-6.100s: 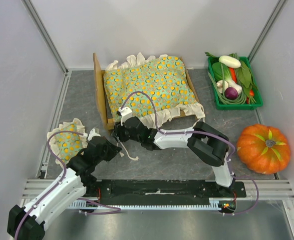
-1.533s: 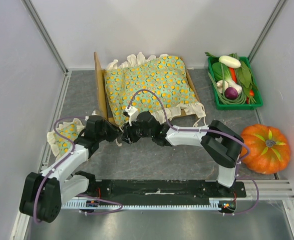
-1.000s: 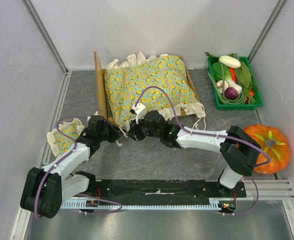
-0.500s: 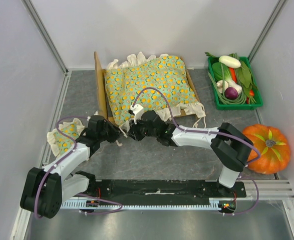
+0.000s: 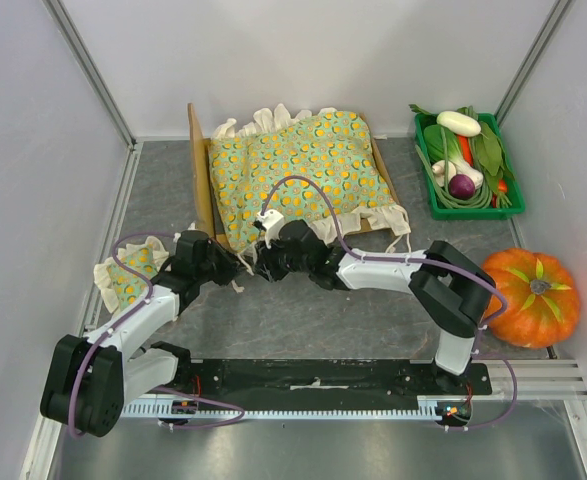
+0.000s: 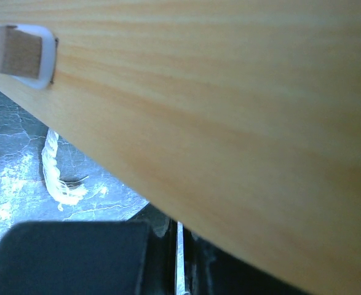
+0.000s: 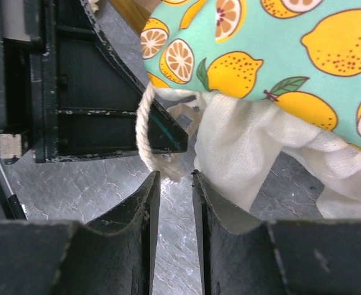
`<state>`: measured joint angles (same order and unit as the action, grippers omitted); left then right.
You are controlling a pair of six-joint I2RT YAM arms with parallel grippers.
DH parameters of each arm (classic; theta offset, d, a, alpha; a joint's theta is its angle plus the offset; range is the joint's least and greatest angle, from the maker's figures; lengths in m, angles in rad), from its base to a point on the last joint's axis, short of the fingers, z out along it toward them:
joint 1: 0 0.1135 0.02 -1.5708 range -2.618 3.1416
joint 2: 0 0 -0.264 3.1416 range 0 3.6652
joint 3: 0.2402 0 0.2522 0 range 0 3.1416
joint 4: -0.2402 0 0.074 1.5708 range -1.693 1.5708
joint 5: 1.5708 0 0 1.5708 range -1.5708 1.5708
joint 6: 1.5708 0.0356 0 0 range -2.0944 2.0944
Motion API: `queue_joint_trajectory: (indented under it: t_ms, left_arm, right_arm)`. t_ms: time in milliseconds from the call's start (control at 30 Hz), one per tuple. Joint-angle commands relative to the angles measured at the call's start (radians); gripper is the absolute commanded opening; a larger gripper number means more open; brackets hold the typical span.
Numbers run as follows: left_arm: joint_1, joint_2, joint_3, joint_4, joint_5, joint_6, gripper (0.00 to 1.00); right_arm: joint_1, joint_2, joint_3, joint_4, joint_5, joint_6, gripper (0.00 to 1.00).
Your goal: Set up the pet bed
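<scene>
The pet bed (image 5: 199, 170) stands at the back with its wooden headboard on the left; the green lemon-print cushion (image 5: 303, 170) lies on it. In the left wrist view its pale wood (image 6: 217, 92) fills the frame, right against my left gripper (image 6: 179, 258), which is shut. From above, the left gripper (image 5: 228, 262) sits at the bed's near left corner. My right gripper (image 5: 263, 262) faces it from the right. Its jaws (image 7: 175, 175) stand slightly open with only floor between them. A frayed white cord (image 7: 144, 132) ends just past the fingertips. The cushion's white frill (image 7: 241, 147) lies beside the right finger.
A small matching pillow (image 5: 128, 275) lies on the floor at the left, beside my left arm. A green crate of vegetables (image 5: 468, 165) stands at the back right. An orange pumpkin (image 5: 528, 298) sits by the right wall.
My right arm's elbow has swung to the right and its gripper has shifted slightly right. The left arm has moved toward the back; the bed has not moved.
</scene>
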<state>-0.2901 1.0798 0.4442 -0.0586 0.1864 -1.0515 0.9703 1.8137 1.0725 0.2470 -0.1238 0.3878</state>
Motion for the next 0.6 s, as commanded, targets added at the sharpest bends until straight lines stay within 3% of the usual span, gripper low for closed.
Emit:
queue_joint_trajectory:
  t_ms: [0,567]
  left_arm:
    - [0.002,-0.017,0.042,0.026,-0.018,0.038,0.02]
    - [0.002,-0.006,0.036,0.051,-0.002,0.019,0.02]
  right_arm:
    - [-0.019,0.007,0.040,0.026,-0.016,-0.047,0.33]
    - [-0.035,0.056,0.026,0.107,-0.172,-0.033,0.31]
